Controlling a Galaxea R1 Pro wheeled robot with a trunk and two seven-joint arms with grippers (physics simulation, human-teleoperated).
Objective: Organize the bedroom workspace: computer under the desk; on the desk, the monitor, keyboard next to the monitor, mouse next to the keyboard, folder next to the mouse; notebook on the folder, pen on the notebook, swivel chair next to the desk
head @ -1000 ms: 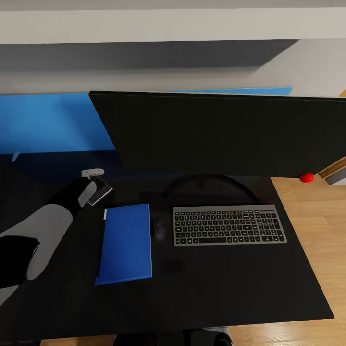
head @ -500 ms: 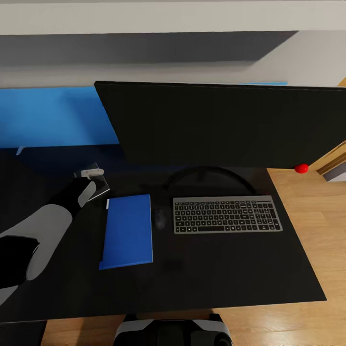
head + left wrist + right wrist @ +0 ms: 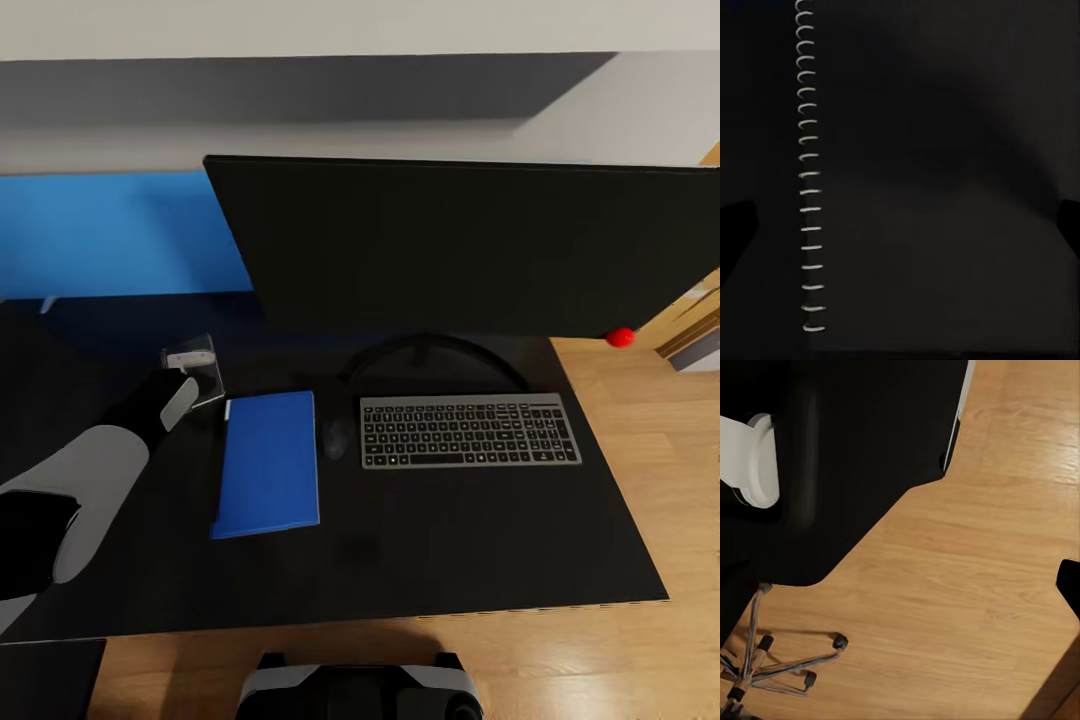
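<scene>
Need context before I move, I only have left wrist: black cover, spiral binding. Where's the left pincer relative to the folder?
Observer: In the head view the left pincer is over the desk, just past the far left corner of the blue folder, not above it.
Operator: Folder placed okay?
Observer: It lies flat on the desk, with the mouse between it and the keyboard.
Operator: Chair?
Observer: The right wrist view shows the swivel chair's wheeled base on the wood floor.
</scene>
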